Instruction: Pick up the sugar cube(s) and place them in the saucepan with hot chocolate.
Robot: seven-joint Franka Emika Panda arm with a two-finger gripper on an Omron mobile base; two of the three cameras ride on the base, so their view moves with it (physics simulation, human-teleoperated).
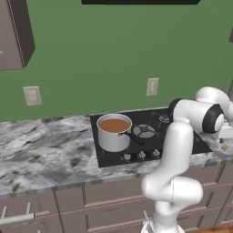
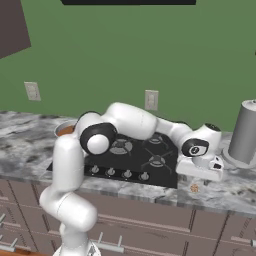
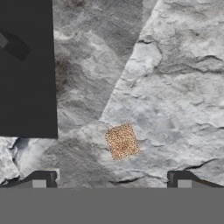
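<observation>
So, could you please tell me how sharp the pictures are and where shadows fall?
Hand view: the sugar cube is crisp and grainy, with a darker diagonal shadow across the counter to its left. Left base view: the saucepan looks soft-edged, evenly lit. Right base view: flat lighting, no glare.

Even, soft, slightly blurry rendered light

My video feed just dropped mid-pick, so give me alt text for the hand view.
A small brownish-orange sugar cube lies on the grey marbled countertop, just ahead of the open claw and roughly centred between its two dark fingertips. The black cooktop's corner sits at upper left, apart from the cube.
</observation>
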